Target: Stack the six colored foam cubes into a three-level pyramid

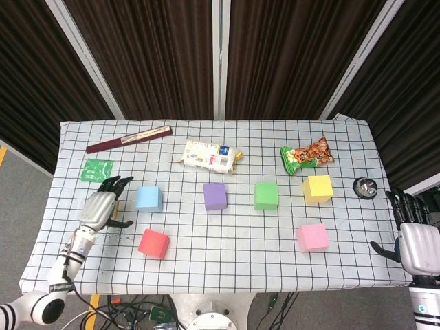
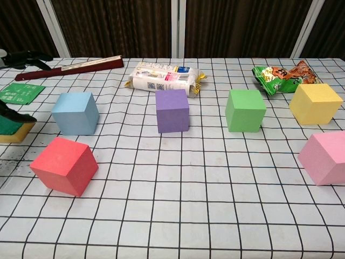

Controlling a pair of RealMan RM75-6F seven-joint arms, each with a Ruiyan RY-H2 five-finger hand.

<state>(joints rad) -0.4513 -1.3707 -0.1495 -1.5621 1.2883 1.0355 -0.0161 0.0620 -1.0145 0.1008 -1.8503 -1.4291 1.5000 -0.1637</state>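
Foam cubes: six lie apart, unstacked, on the counter (image 1: 206,258).
Left robot hand (image 1: 103,206): empty, fingers spread, beside the blue cube (image 1: 149,198).
Right robot hand (image 1: 411,240): empty, fingers apart.
Advice: grip opposite faces squarely.

Just right of the left hand (image 1: 102,206), first cube (image 1: 149,198); right of that hand and nearer the front edge of the table (image 1: 227,268), second cube (image 1: 153,243). Further right along the first cube's row, each apart: third cube (image 1: 215,196), fourth cube (image 1: 266,195), fifth cube (image 1: 317,188). Left of the right hand (image 1: 412,240), sixth cube (image 1: 312,237). Behind the right hand, small round object (image 1: 364,187). Beneath the left hand, sponge (image 2: 16,132); behind that hand, flat packet (image 1: 97,169), then folded fan (image 1: 128,139). Behind the third cube, wrapped pack (image 1: 210,156); behind the fifth, snack bag (image 1: 306,155).
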